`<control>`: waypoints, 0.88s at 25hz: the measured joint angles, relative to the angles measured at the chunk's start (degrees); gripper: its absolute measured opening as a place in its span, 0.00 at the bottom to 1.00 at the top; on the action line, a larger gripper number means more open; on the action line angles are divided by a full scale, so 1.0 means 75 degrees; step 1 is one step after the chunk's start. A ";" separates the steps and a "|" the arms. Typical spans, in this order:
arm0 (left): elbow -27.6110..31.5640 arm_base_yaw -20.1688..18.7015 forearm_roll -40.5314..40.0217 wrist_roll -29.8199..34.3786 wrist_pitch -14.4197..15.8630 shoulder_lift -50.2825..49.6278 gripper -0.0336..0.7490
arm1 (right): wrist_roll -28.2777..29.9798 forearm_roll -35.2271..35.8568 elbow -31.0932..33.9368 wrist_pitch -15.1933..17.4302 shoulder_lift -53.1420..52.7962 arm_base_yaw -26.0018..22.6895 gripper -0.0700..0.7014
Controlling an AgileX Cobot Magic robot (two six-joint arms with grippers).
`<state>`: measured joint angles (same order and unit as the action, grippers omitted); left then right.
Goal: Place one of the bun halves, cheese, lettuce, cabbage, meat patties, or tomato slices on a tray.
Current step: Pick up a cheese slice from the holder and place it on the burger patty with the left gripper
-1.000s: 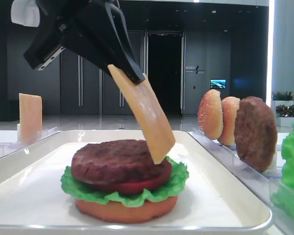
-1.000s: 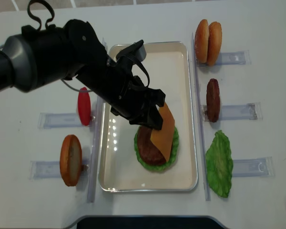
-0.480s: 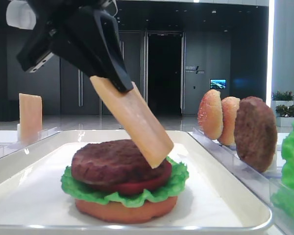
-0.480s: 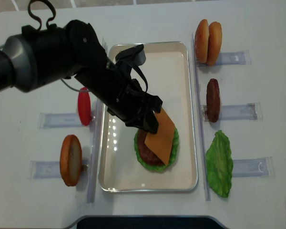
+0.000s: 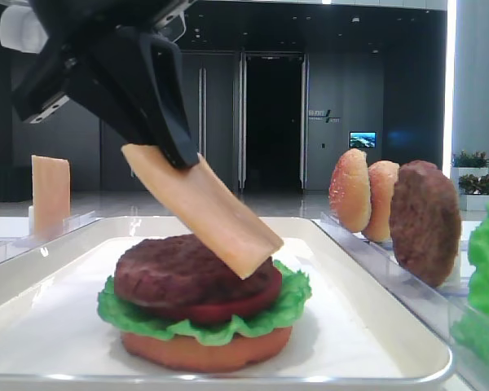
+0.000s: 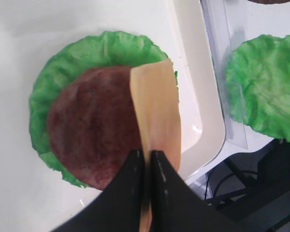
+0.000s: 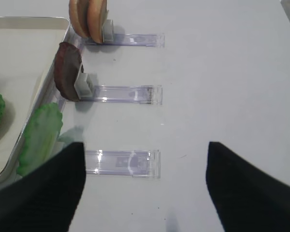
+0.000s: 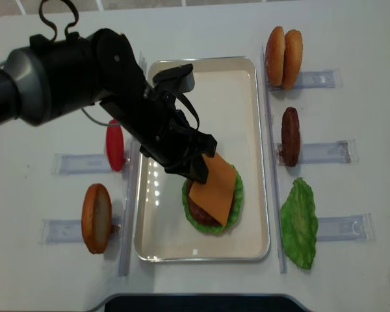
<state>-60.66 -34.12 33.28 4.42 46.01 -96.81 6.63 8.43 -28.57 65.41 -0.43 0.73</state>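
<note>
My left gripper [image 8: 198, 166] is shut on one edge of a pale orange cheese slice [image 8: 214, 188]. The slice slants down over a stack on the white tray [image 8: 247, 117]. Its free edge rests on the dark meat patty [image 5: 163, 273]. Under the patty lie a tomato slice [image 5: 228, 308], ruffled lettuce [image 5: 147, 314] and a bun half [image 5: 204, 349]. In the left wrist view the cheese [image 6: 157, 106] covers the patty's [image 6: 92, 130] right side, pinched between the black fingers [image 6: 130, 183]. My right gripper [image 7: 145, 186] stands open over bare table, holding nothing.
Clear racks flank the tray. On the right are two bun halves [image 8: 283, 57], a patty [image 8: 290, 136] and a lettuce leaf [image 8: 299, 221]. On the left are a tomato slice [image 8: 114, 144], a bun half [image 8: 96, 218] and an upright cheese slice [image 5: 50, 194].
The left gripper has sunk and shifted left with the cheese. The slice has tipped from steep to flatter over the patty. The right gripper shows no earlier frame.
</note>
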 joint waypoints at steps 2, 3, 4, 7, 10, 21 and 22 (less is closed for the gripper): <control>0.0000 0.0000 -0.0091 -0.0150 0.0000 0.0000 0.07 | 0.0000 0.0000 0.0000 0.0000 0.0000 0.0000 0.77; 0.0000 0.0000 -0.0161 -0.0238 0.0000 0.0000 0.07 | 0.0000 0.0000 0.0000 0.0000 0.0000 0.0000 0.77; 0.0000 0.0000 -0.0215 -0.0308 0.0000 0.0000 0.07 | 0.0000 0.0000 0.0000 0.0000 0.0000 0.0000 0.77; 0.0000 0.0000 -0.0332 -0.0476 0.0000 0.0000 0.07 | 0.0000 0.0000 0.0000 0.0000 0.0000 0.0000 0.77; 0.0000 0.0000 -0.0429 -0.0676 0.0000 0.0000 0.08 | 0.0000 0.0000 0.0000 0.0000 0.0000 0.0000 0.77; 0.0000 0.0000 -0.0546 -0.0885 0.0081 0.0000 0.56 | 0.0000 0.0000 0.0000 0.0000 0.0000 0.0000 0.77; 0.0000 0.0000 -0.0553 -0.0885 0.0117 0.0000 0.61 | 0.0000 0.0000 0.0000 0.0000 0.0000 0.0000 0.77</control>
<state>-60.66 -34.12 29.14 -2.22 46.89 -96.81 6.63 8.43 -28.57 65.41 -0.43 0.73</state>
